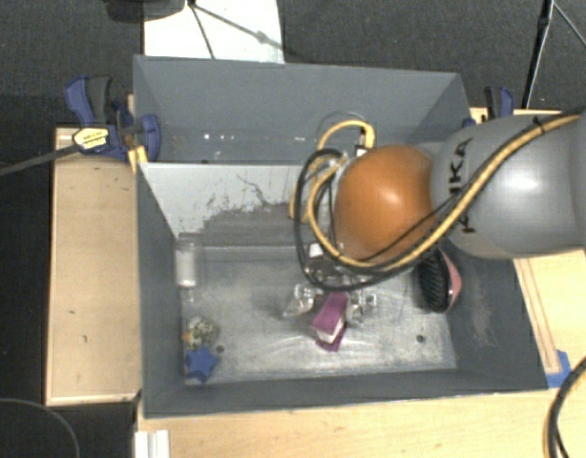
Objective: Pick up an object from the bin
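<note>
Left side of the bin point(160, 256): a clear, upright cylinder point(185, 261) by the left wall, and a small blue and speckled piece point(200, 353) in the near left corner. Both are well apart from my work and pose no hazard.

Centre: my hand point(332, 305) is closed on a purple block point(329, 324), which sits tilted between my fingers point(302, 303), low over the bin floor.

Risk, in my judgement: the grip looks to be on the block's upper end only. A tilted, shallow hold may let it pivot or slip free on the lift.

Right: a black brush with a pink edge point(436, 282) lies near the right wall, just beside my wrist. A sideways swing could knock it.

Surface: bare grey metal, scuffed, flat, and likely slippery.

Room: open floor to the left of the block. The sloped walls and the brush crowd the right, so a straight lift is safest.
</note>
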